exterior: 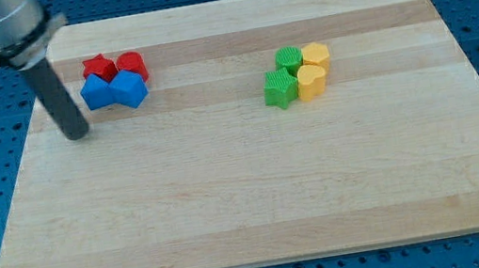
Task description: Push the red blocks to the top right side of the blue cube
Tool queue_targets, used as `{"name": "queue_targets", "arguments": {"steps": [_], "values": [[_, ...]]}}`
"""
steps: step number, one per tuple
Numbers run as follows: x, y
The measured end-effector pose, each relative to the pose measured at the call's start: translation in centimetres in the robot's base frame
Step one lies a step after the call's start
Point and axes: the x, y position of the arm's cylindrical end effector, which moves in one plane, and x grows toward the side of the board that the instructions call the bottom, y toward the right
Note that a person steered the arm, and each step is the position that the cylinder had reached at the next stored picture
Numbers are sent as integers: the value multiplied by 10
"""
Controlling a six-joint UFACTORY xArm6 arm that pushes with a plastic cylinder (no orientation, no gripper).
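Observation:
A red star-shaped block (98, 67) and a red round block (133, 65) sit side by side near the board's upper left. Just below them, touching, are two blue blocks: a blue block (96, 92) on the left and a blue cube (130, 89) on the right. The red round block sits just above the blue cube. My tip (76, 135) rests on the board to the lower left of the blue blocks, a short gap away from them.
Two green blocks (280, 88) (289, 59) and two yellow blocks (311, 82) (315, 56) form a tight cluster right of centre. The wooden board (249, 199) lies on a blue perforated table.

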Motion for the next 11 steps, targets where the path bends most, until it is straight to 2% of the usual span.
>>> {"name": "queue_targets", "arguments": {"steps": [1,2,3,8,11], "values": [[-31,-17],[-80,-17],[-103,-2],[-110,114],[-113,126]]}}
